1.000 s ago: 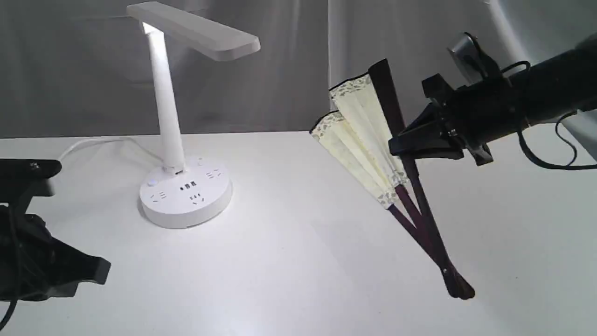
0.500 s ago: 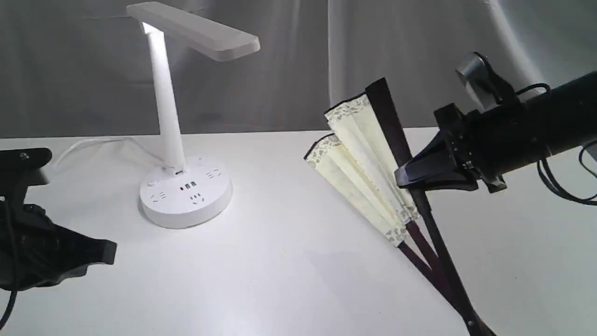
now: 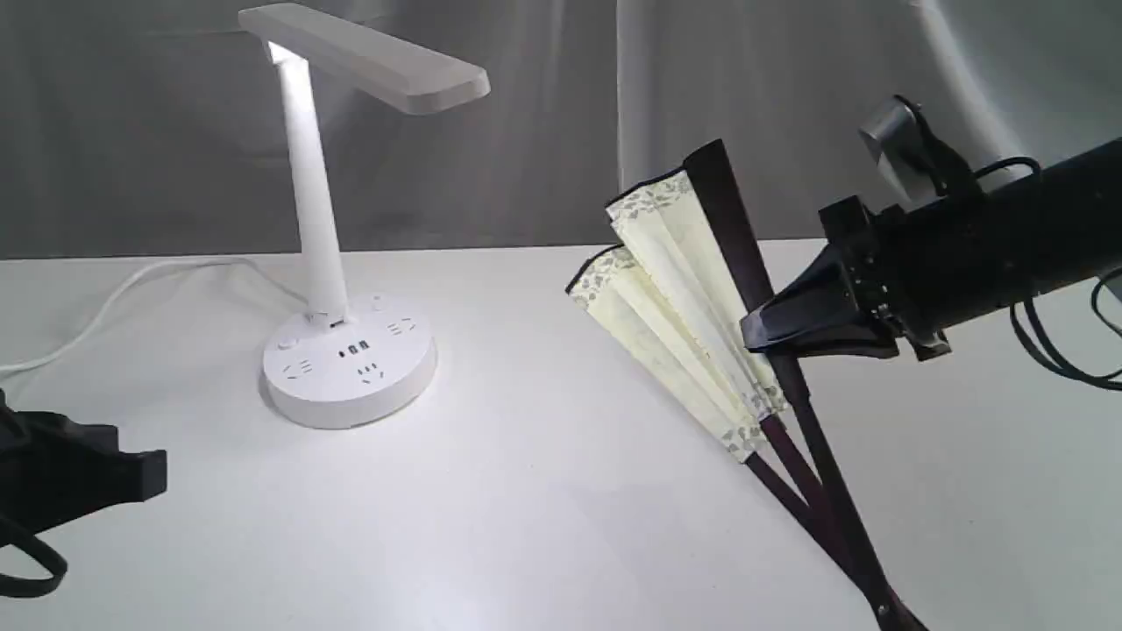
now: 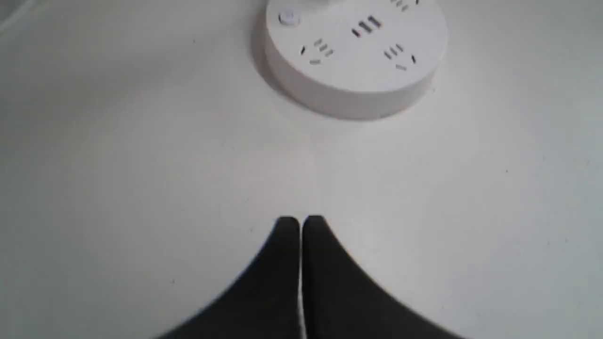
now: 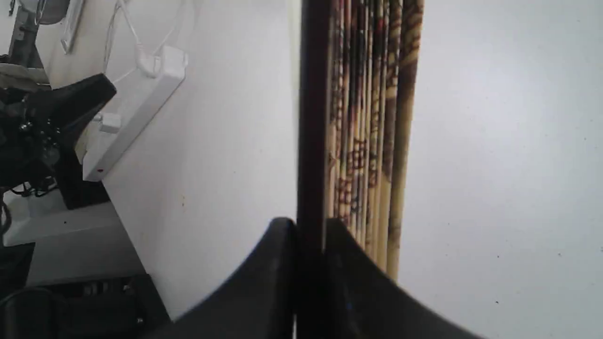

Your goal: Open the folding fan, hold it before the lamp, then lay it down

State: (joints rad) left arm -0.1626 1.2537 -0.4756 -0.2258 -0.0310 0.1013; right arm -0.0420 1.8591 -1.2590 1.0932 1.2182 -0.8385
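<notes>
The folding fan (image 3: 675, 307) is partly spread, its cream pleats with a grey border leaning up and left. Its maroon ribs converge at a pivot near the lower right edge. My right gripper (image 3: 761, 335) is shut on the fan's dark outer guard (image 5: 311, 117), midway along it, and holds the fan tilted above the table. In the right wrist view the folded pleats (image 5: 372, 117) run beside the guard between the fingers. The white lamp (image 3: 317, 237) stands lit at the left on its round socket base (image 4: 358, 61). My left gripper (image 4: 300, 220) is shut and empty, well above the table in front of the base.
The lamp's white cord (image 3: 131, 280) trails left over the white table (image 3: 526, 526). A white power strip (image 5: 136, 108) shows near the table's edge in the right wrist view. Grey curtains hang behind. The left arm (image 3: 79, 478) sits at the left edge.
My right gripper has carried the fan down and slightly right, so its pivot drops to the frame's lower edge. The left arm has risen a little and pulled back toward the left edge.
</notes>
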